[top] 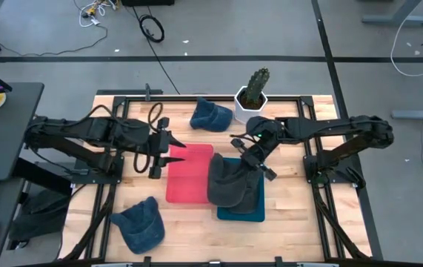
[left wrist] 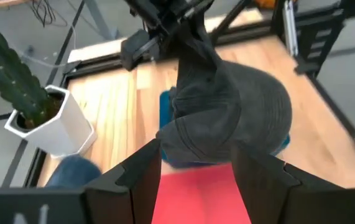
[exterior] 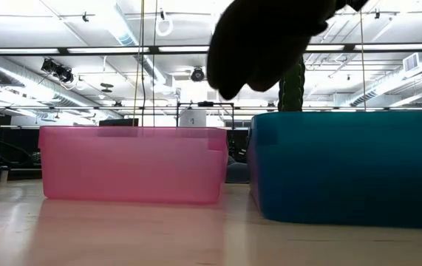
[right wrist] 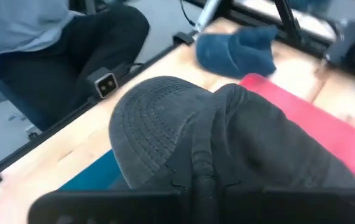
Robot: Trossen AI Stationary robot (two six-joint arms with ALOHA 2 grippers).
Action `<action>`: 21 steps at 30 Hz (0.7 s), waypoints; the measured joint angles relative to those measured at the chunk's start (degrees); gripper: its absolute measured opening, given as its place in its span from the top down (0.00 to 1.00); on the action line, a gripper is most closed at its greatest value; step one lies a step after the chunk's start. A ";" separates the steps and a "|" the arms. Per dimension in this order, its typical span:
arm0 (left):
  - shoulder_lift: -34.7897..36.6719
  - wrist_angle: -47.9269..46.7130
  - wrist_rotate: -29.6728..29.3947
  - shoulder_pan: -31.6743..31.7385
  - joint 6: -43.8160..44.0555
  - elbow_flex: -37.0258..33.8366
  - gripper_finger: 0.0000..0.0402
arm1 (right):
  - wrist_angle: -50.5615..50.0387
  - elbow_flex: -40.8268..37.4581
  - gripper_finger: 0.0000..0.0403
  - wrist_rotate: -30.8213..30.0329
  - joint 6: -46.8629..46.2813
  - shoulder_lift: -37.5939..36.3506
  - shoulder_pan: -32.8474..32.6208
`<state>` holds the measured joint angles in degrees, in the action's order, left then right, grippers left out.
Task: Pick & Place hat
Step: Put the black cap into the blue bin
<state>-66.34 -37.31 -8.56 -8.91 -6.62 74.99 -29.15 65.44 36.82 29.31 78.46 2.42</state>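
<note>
Four hats are showing: two dark grey hats (top: 230, 184) and two blue ones, one near the cactus (top: 211, 115) and one at the front (top: 138, 222). Two bins are sitting side by side, one pink (top: 189, 172), one teal (top: 242, 210). One potted cactus (top: 253, 95) is standing at the back.

I see a dark hat (top: 230, 184) covering the teal bin (top: 241, 210); the adjacent pink bin (top: 189, 174) is unobstructed from above.

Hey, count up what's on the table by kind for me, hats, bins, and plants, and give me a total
Hats: 4, one dark grey hat held over the teal bin by the right gripper, one dark grey hat in the teal bin, two blue hats on the table.
Bins: 2, pink bin and teal bin.
Potted cactus: 1.
Total: 7.
</note>
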 joint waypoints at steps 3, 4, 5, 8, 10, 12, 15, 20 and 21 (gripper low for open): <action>2.02 2.83 1.66 0.11 0.36 -2.73 0.51 | 5.43 -5.19 0.97 4.35 1.62 -3.39 0.07; 2.50 4.45 2.01 0.11 0.33 -3.62 0.51 | 7.20 -6.77 0.97 6.02 1.61 -4.56 0.02; 3.17 5.64 2.39 0.07 0.02 -4.70 0.51 | 9.48 -8.40 0.97 7.27 1.52 -5.78 0.00; 4.86 11.60 2.62 0.14 -0.21 -8.46 0.51 | 14.42 -13.64 0.97 9.94 1.74 -9.03 -0.02; 6.26 14.54 2.62 0.44 0.16 -11.23 0.51 | 18.66 -16.80 0.97 10.79 2.00 -10.38 0.00; 7.35 18.89 2.50 0.50 0.69 -14.00 0.51 | 21.48 -19.24 0.97 12.76 2.69 -11.39 0.04; 8.15 24.33 2.54 0.79 1.50 -18.56 0.51 | 24.00 -21.62 0.97 14.74 3.65 -11.46 0.02; 9.12 28.59 2.59 2.77 3.03 -23.15 0.51 | 22.64 -22.50 0.98 15.49 4.82 -11.09 0.00; 9.56 27.97 2.57 3.36 3.19 -23.99 0.51 | 22.49 -22.75 0.98 15.50 4.99 -11.07 0.00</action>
<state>-56.78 -9.34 -6.00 -5.55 -3.43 51.01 -6.66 42.69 52.32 34.31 67.39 2.42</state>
